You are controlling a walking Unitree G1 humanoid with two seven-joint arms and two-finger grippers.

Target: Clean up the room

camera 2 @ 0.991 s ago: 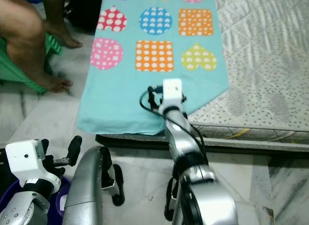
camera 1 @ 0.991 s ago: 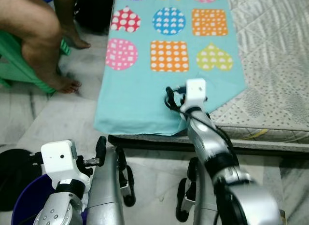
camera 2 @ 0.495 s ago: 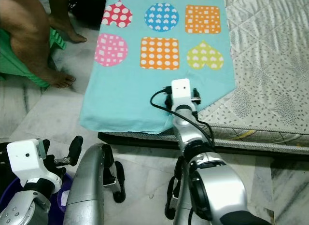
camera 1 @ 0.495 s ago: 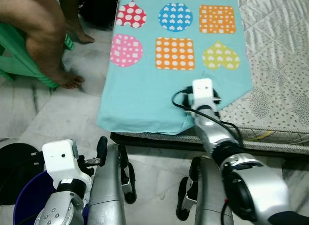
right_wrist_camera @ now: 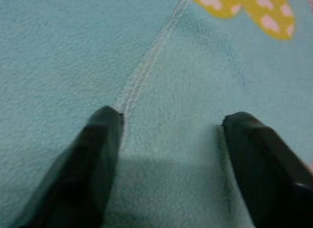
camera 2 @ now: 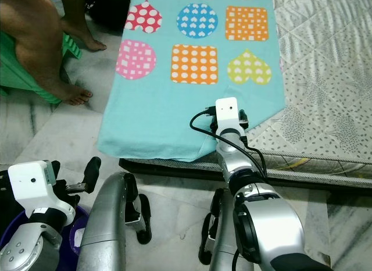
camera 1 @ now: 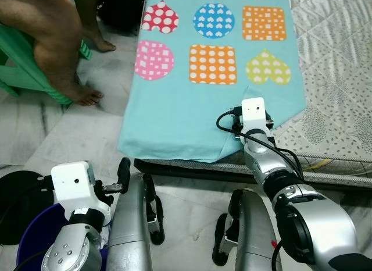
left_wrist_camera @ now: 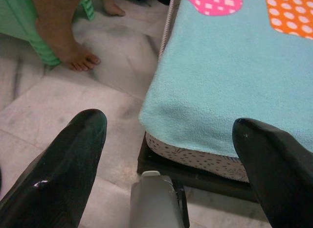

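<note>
Head stereo pair looks steeply down, 12 o'clock, sharing blanket (camera 1: pixel 192 108) and bed edge. Left wrist camera low, faces blanket's corner and floor (left_wrist_camera: pixel 73 115). Right wrist camera sits close on blanket fabric.

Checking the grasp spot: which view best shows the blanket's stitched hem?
The right wrist view: the white stitched hem runs close up beside one finger of the open right pincer. The eye views show more of the blanket, its hem small. The left wrist view shows its corner.
</note>
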